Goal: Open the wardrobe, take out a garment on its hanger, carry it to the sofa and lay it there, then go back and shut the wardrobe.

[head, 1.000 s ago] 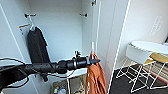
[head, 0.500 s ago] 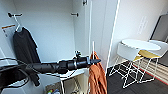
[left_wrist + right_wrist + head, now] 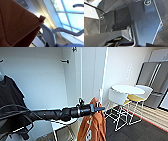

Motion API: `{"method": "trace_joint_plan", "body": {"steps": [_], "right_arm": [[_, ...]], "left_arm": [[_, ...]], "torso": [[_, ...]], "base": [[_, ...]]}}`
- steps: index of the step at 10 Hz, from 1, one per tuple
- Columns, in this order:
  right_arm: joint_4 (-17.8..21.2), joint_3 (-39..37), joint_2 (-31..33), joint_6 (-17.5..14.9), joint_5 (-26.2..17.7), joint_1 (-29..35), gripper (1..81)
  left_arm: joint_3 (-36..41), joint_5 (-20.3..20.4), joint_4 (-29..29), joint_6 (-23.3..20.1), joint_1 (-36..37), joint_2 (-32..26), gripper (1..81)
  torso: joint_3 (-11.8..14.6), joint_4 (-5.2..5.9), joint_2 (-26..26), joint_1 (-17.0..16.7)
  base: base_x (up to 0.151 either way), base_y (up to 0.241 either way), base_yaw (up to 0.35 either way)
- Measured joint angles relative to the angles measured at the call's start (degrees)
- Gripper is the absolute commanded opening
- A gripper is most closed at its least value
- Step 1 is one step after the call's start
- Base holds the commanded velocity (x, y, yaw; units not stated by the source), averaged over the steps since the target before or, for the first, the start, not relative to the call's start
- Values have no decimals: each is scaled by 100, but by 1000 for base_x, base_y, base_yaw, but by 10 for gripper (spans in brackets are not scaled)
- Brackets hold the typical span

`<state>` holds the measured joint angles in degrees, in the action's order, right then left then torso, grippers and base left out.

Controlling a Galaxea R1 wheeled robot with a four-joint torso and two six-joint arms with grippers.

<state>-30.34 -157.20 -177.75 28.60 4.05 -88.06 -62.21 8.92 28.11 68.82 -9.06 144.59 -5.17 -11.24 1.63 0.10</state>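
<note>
The wardrobe point(image 3: 50, 82) stands open with its white inside facing me and one door point(image 3: 92, 77) swung out. My left arm reaches across in front of it. The left gripper point(image 3: 100, 108) is shut on the hanger, and the rust-orange garment point(image 3: 93, 124) with a white mark hangs loose from it, outside the wardrobe. In the left wrist view the orange cloth point(image 3: 16, 25) lies close beside the pale curved hanger point(image 3: 50, 33).
A black shirt point(image 3: 8, 97) hangs inside the wardrobe at the left. To the right stand a round white table point(image 3: 127, 89) and white wire-legged chairs point(image 3: 117, 98), one with a yellow seat point(image 3: 136, 98). Dark carpet point(image 3: 140, 132) lies beyond, with grey cabinets point(image 3: 155, 79) at the back right.
The camera has turned right: the black shirt and wardrobe slid left in the picture and the table and chairs came further in. The arm still holds the orange garment out front.
</note>
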Motion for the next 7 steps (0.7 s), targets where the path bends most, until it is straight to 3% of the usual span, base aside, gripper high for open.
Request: {"method": "trace_joint_plan", "body": {"steps": [2, 7], "right_arm": [[0, 0, 5, 0, 2, 2, 811], [0, 0, 10, 0, -2, -2, 811]], "left_arm": [[9, 5, 6, 4, -4, -18, 10], [345, 52, 74, 1, -4, -702, 10]], "torso": [[0, 0, 0, 0], [0, 0, 0, 0]], "base": [[0, 0, -231], [0, 0, -231]]}}
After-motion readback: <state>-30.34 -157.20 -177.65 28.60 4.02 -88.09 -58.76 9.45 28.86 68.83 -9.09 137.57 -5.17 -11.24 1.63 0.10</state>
